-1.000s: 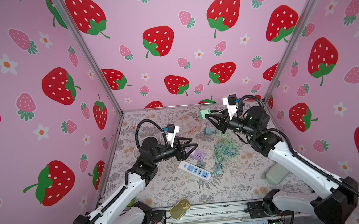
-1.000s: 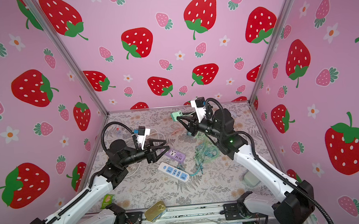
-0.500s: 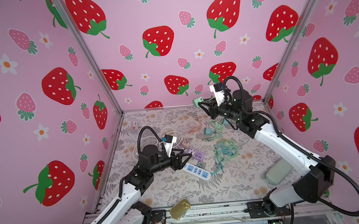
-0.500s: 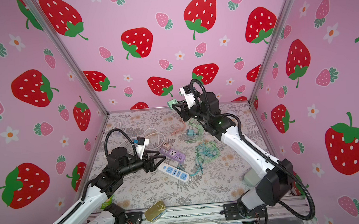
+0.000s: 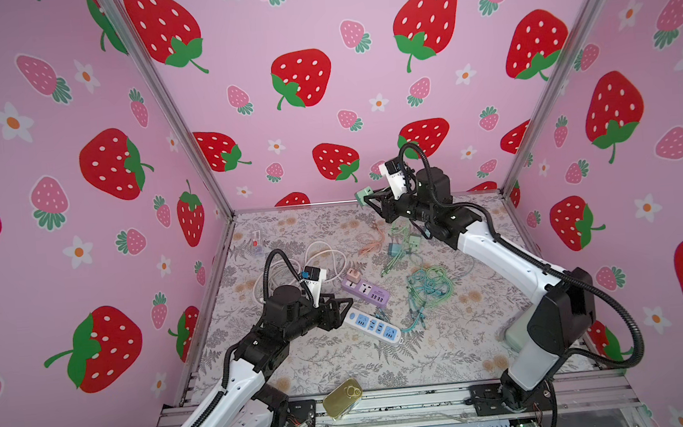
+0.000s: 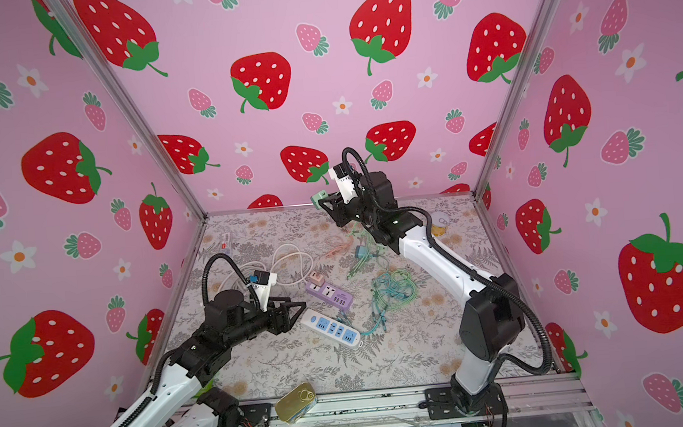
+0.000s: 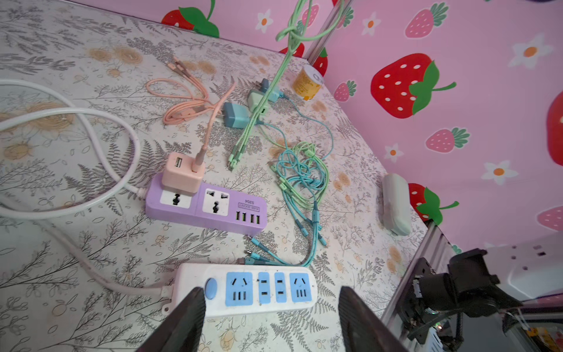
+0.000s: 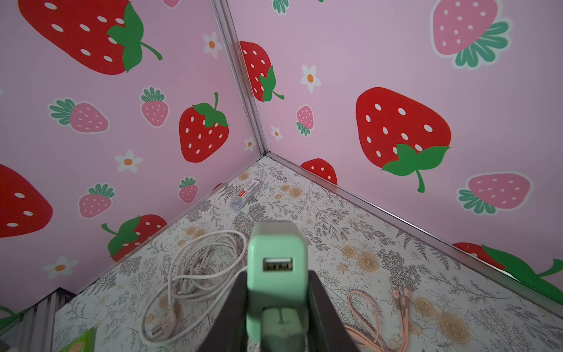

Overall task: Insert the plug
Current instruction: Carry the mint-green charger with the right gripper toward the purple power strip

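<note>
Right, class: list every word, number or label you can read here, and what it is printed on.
None reads clearly.
Purple power strip: small print beside its USB ports, upside down in the left wrist view, too blurred.
Clear packet by the back corner: red label, too small.
Yellow can: lid marking, too blurred.

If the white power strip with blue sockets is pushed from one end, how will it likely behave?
The white power strip lies flat and low, so it would probably slide, not tip. Its thick white cord leaves one end, so it may swing around that end.
</note>
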You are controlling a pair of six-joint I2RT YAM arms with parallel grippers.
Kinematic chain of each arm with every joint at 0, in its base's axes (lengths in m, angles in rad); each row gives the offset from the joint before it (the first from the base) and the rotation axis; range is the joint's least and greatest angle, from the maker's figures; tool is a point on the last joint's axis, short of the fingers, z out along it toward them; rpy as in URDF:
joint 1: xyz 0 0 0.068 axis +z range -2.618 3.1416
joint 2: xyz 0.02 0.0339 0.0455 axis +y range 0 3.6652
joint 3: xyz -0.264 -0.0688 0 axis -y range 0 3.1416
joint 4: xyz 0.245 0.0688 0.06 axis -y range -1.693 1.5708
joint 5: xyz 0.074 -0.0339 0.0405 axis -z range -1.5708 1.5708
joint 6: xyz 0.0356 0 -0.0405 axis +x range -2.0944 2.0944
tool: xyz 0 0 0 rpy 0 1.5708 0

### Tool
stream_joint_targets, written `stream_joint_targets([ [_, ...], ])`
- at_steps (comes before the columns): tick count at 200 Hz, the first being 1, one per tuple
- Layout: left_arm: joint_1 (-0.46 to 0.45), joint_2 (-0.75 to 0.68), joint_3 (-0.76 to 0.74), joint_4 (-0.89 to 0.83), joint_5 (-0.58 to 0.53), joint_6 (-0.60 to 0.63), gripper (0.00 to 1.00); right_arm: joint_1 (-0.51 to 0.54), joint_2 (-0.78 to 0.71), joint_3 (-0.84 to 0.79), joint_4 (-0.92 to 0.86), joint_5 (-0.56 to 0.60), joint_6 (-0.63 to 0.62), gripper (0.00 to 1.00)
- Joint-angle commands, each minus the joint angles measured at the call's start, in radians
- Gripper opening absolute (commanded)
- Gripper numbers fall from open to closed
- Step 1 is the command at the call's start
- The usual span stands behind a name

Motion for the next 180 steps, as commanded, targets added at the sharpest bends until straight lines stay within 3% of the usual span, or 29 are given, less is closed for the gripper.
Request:
stream_joint_targets([
  [1, 0.004, 0.008, -0.008, -0.004, -0.067, -0.009, 0.71, 0.01, 0.013, 0.064, 0.059, -0.021, 0.014, 0.04],
  [41, 0.006, 0.031, -0.015, -0.01, -0.161, -0.05, 0.72, 0.026, 0.075, 0.163, 0.047, -0.015, 0.005, 0.04],
  [77, 0.01, 0.05, -0.032, 0.019, -0.169, -0.081, 0.71, 0.029, 0.11, 0.192, 0.037, -0.016, -0.005, 0.03],
  [138, 0.042, 0.127, -0.011, -0.012, -0.257, -0.134, 0.7, 0.029, 0.012, -0.035, 0.082, -0.044, -0.064, 0.04],
  [180, 0.107, 0.245, 0.006, 0.05, -0.189, -0.152, 0.69, 0.024, -0.05, -0.143, 0.072, -0.093, -0.1, 0.04],
])
